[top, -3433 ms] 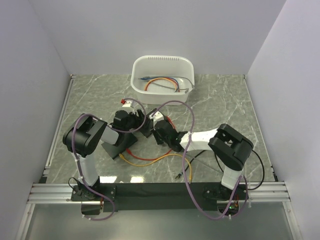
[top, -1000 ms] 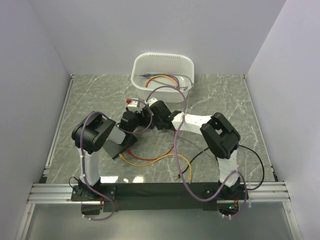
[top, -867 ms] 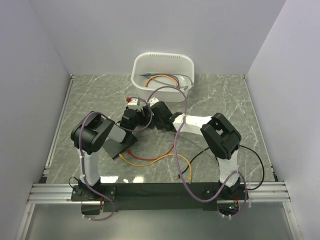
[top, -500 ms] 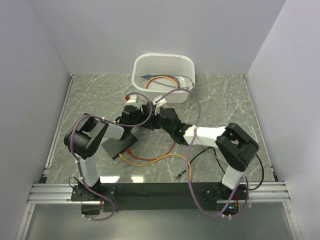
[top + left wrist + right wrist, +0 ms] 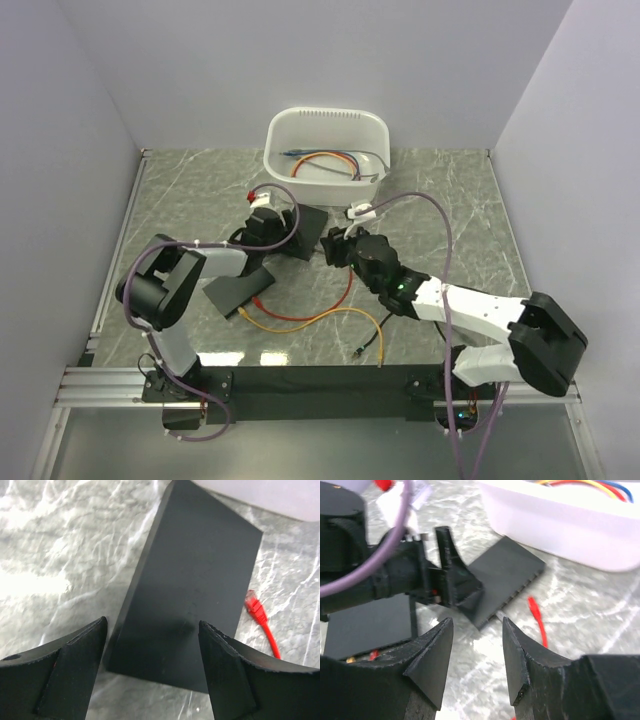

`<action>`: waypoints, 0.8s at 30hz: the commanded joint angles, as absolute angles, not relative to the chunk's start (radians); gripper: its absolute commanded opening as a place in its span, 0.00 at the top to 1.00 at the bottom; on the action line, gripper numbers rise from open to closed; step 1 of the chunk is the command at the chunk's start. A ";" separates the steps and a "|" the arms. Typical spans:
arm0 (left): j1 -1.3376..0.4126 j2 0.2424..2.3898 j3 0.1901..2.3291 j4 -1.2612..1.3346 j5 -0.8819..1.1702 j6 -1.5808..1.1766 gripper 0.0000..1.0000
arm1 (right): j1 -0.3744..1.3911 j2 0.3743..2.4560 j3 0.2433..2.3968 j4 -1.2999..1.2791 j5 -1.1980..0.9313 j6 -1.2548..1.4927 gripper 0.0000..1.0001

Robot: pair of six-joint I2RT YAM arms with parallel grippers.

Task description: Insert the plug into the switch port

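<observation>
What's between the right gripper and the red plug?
Only bare marble table, per the right wrist view; the red plug lies beyond the open jaws of the right gripper.

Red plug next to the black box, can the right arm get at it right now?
Probably yes. The right gripper is open, and the red plug lies bare on the table just ahead of it, beside the black box, with nothing between.

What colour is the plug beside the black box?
Red. The plug shows best in the left wrist view, lying just right of the black box.
</observation>
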State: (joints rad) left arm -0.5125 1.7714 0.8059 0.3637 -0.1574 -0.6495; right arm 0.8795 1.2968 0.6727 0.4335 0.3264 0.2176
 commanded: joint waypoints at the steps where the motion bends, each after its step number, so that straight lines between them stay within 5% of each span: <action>1: -0.517 1.776 0.793 0.084 -0.189 -0.675 0.19 | 0.873 1.238 0.679 0.284 0.442 0.305 0.49; 15: -0.580 1.364 0.730 0.003 -0.279 -0.614 0.20 | 0.766 1.135 0.676 -0.280 0.541 0.659 0.47; 24: -0.713 1.126 0.671 -0.144 -0.348 -0.650 0.23 | 0.580 0.956 0.551 -0.469 0.319 0.798 0.45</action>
